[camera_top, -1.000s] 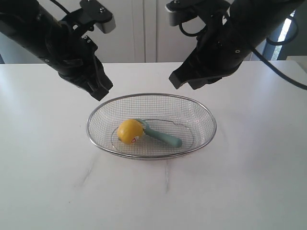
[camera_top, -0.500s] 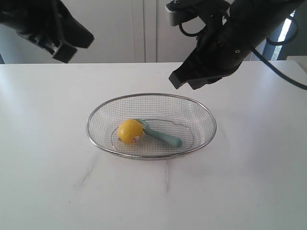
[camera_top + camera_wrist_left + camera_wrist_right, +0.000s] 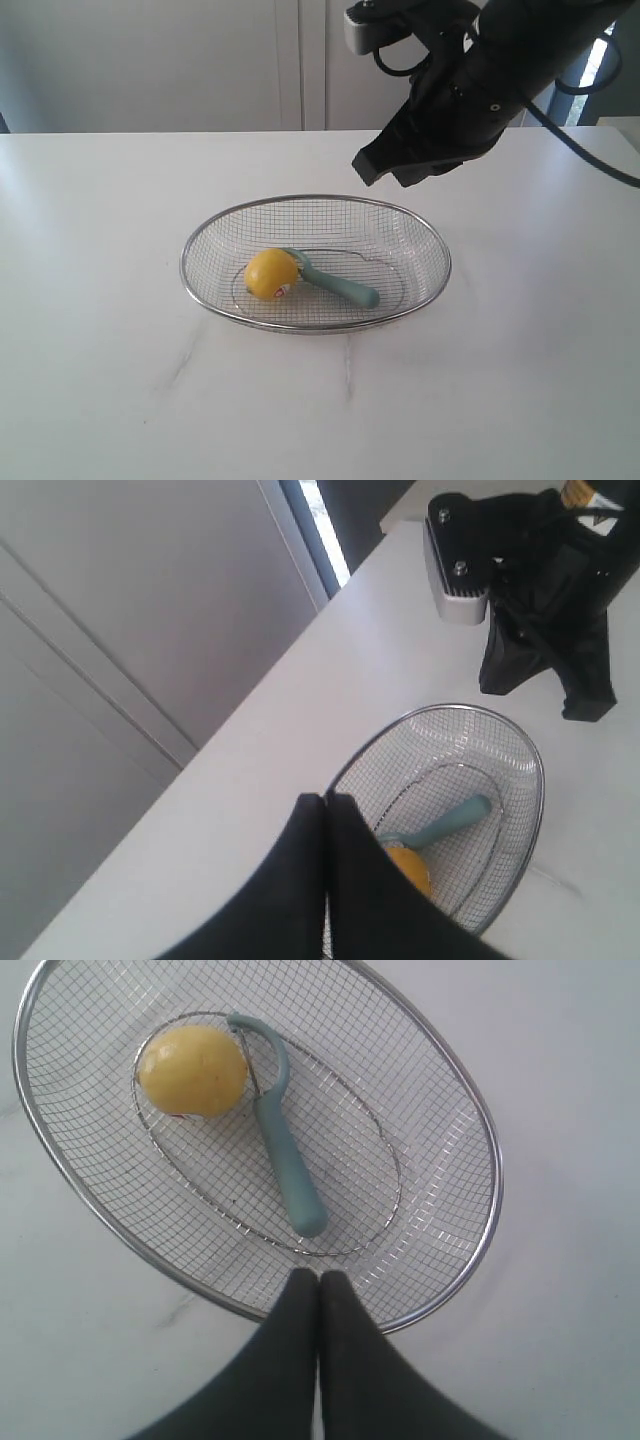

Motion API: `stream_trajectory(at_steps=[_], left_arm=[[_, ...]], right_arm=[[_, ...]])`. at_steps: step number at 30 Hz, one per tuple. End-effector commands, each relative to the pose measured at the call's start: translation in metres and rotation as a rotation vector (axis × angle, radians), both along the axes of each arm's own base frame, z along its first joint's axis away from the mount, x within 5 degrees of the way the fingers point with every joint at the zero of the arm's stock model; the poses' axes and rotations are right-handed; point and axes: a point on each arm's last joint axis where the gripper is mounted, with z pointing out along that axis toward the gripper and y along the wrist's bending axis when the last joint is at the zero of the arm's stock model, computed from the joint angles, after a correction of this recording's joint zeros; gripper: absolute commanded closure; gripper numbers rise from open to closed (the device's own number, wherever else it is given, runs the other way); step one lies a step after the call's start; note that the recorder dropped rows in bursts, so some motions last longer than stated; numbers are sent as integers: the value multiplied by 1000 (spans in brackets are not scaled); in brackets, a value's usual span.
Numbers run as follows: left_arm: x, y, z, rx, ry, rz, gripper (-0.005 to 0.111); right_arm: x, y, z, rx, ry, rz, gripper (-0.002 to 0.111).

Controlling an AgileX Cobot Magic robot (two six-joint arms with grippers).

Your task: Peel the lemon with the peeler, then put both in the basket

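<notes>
The white table (image 3: 100,350) spreads under everything, well below both grippers. On it stands the oval wire basket (image 3: 444,262), the only thing on the table that the views take in.

The right gripper (image 3: 386,174) hangs in the air over the far right part of the basket's rim, not touching it. Its black fingers (image 3: 300,1320) are pressed together along their length, with only a thin seam between them. From this gripper's own camera, the basket (image 3: 495,1175) lies straight beneath and just ahead of the fingertips, its near rim passing under them.

The left gripper (image 3: 325,802) shows only in its own wrist view. Its fingers (image 3: 290,880) are likewise closed flat against each other. It is held high and off to one side, so the basket (image 3: 540,780) sits beyond and below its fingertips, and the right arm (image 3: 545,610) stands past the basket's far side.

The peeler (image 3: 285,1160) lies flat on the mesh floor of the basket. The end of its teal handle is the part nearest the right gripper, and its curved teal head points away from it.

The lemon (image 3: 192,1070) rests on the basket floor at that far head end, snug against the head's curve. A small red-and-white sticker (image 3: 283,292) shows on its lower side in the exterior view.
</notes>
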Motion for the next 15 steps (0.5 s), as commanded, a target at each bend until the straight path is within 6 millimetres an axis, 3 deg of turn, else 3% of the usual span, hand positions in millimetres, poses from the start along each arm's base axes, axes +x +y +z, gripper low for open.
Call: stream_trajectory(at_steps=[1, 10, 15], left_arm=[[-21, 11, 11, -41, -45, -1, 107], [-60, 33, 25, -103, -142, -5, 107], [-73, 40, 5, -101, -117, -12, 107]], right_arm=[[0, -3, 1, 0, -7, -8, 108], [0, -3, 1, 0, -7, -8, 108], [0, -3, 1, 0, -7, -8, 108]])
